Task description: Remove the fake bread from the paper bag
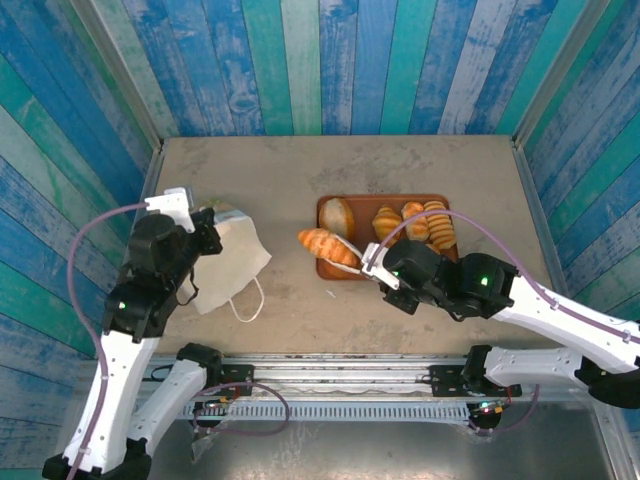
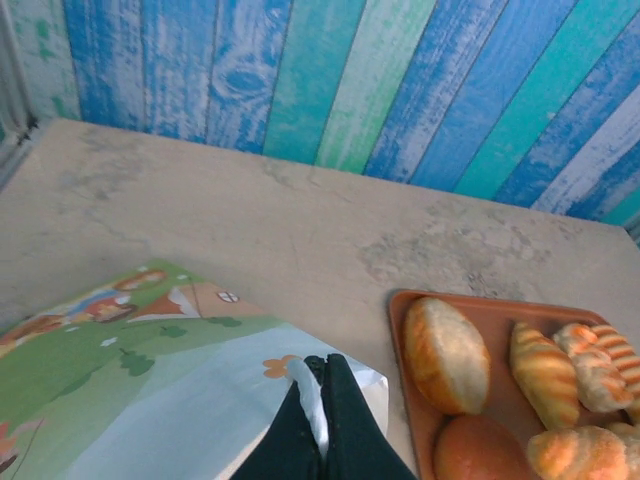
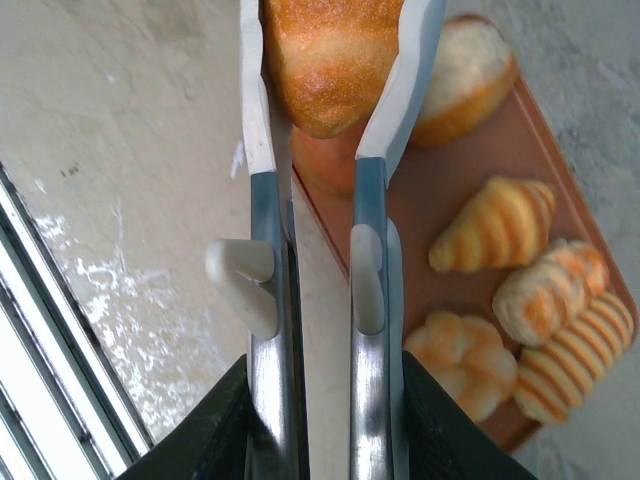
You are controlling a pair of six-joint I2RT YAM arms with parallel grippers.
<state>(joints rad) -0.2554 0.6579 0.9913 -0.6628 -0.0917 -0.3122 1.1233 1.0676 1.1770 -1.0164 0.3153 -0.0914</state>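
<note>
The white paper bag [image 1: 232,262] hangs raised off the table at the left, its green-and-orange print [image 2: 150,380] facing the far side. My left gripper [image 1: 205,238] is shut on the bag's paper edge [image 2: 322,365]. My right gripper [image 1: 345,247] is shut on a striped golden roll [image 1: 328,246] with its long metal fingers [image 3: 262,90]. It holds the roll [image 3: 325,60] over the left edge of the brown tray [image 1: 365,228]. On the tray lie a pale oval loaf [image 1: 337,215], a round brown bun [image 2: 480,450], a croissant [image 3: 495,225] and ridged rolls [image 1: 438,225].
Blue-green plank walls [image 1: 300,60] close in the table on three sides. The bag's white cord handle [image 1: 248,305] loops toward the near edge. A metal rail [image 1: 330,365] runs along the front by the arm bases.
</note>
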